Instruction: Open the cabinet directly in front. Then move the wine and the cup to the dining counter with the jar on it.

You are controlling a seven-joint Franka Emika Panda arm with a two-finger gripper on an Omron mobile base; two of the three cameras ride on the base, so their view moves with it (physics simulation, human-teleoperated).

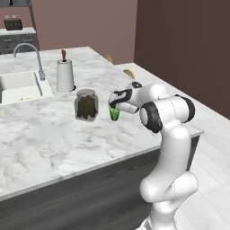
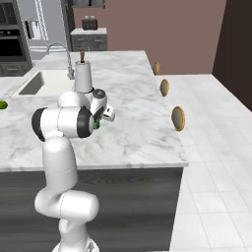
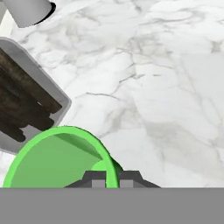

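Pincer (image 3: 112, 176) clamped on cup (image 3: 52, 159) rim | cup beside jar (image 1: 86, 104) (dark contents) | dining counter (image 1: 40, 139) marble

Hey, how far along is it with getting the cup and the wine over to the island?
Done: the cup has reached the dining counter, by the jar. In hand: the claw is shut on the cup's rim; whether its base touches the marble, I can't tell. Left: release the cup. The wine isn't on the part of the counter in view, so it probably still needs bringing.
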